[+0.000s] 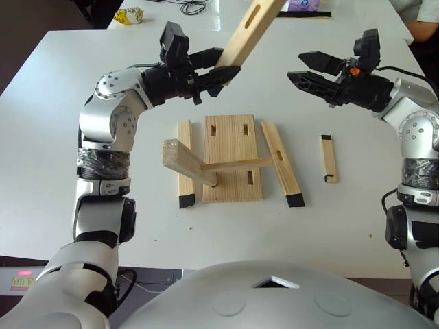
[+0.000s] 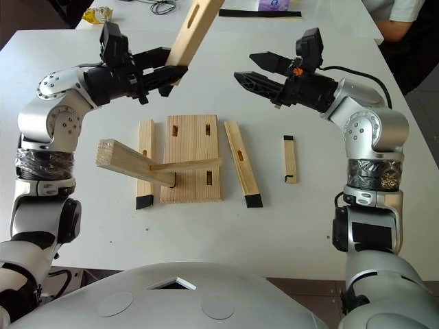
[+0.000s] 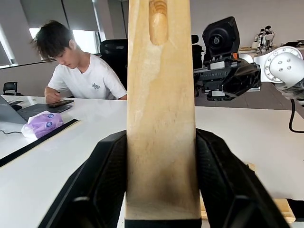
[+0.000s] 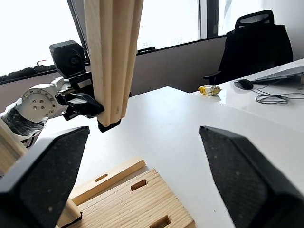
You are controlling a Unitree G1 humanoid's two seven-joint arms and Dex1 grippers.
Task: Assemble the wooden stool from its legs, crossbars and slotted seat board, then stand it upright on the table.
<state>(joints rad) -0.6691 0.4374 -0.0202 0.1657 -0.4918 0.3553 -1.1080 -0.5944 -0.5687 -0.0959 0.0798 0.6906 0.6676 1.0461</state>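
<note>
Wooden leg (image 1: 250, 31), gripped at its end by my left end effector (image 1: 223, 72), tilts above the seat board (image 1: 233, 147); my right end effector (image 1: 296, 67) is spread wide, empty. Held so low, the leg may pivot loose.

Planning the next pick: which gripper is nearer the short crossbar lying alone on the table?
Right. The right gripper, open, is raised just beyond the crossbar; the left gripper, shut on a leg, is farther off, beyond the far edge of the seat board.
</note>
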